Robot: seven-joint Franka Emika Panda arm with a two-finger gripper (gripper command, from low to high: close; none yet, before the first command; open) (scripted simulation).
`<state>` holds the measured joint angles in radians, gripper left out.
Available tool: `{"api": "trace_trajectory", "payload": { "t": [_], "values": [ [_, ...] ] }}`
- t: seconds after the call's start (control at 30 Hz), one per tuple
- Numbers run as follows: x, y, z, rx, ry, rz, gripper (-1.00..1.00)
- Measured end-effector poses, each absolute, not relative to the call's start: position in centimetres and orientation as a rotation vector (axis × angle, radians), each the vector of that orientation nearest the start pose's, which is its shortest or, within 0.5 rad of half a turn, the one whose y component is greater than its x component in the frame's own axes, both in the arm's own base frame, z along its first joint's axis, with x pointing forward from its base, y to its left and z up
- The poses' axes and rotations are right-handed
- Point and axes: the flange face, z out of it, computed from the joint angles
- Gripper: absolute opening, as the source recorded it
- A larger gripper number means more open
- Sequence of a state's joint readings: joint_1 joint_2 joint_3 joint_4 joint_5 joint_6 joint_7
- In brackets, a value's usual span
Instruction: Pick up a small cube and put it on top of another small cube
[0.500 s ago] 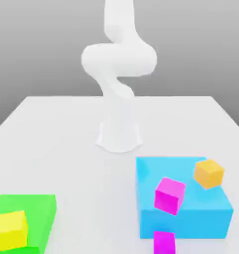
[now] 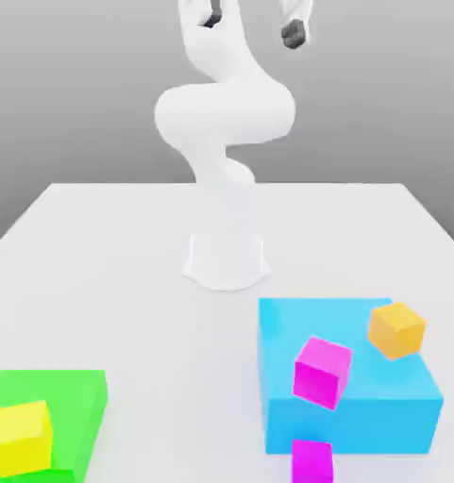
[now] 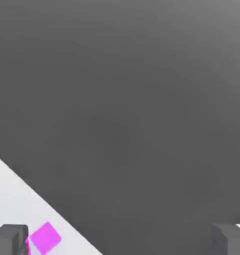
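My gripper [image 2: 252,24] hangs open and empty high above the arm's base, far from every cube. Its dark fingers [image 2: 294,34] stand wide apart. A magenta small cube [image 2: 322,371] and an orange small cube [image 2: 396,329] rest on a large blue block [image 2: 362,415]. Another magenta cube [image 2: 311,462] lies on the table in front of that block. A yellow small cube [image 2: 23,437] sits on a green block [image 2: 75,396] at the exterior view's left. In the hand view a magenta cube [image 3: 44,237] shows beside one finger [image 3: 9,240], with the open gripper [image 3: 119,241] around empty air.
The white table [image 2: 108,274] carries the arm's white base [image 2: 227,257] at its middle. The blue block takes up the exterior view's front right, the green block the front left. In the hand view the table edge [image 3: 37,199] runs diagonally against a grey background.
The hand has come into the top of the exterior view, its two dark fingers now showing. The cubes and blocks have not moved.
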<state>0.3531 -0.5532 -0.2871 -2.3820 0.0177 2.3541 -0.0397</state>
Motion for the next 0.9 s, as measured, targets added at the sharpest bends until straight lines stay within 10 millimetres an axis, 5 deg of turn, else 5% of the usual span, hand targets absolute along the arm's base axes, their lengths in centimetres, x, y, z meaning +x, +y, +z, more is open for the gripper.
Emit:
{"api": "trace_trajectory", "payload": {
  "t": [0.43, 0.9],
  "values": [
    [45.9, 5.7, 44.8, -2.79, -1.138, -0.467, 0.0],
    [44.9, 10.3, 33.6, -2.268, -2.137, -0.144, 0.0]
  ]
}}
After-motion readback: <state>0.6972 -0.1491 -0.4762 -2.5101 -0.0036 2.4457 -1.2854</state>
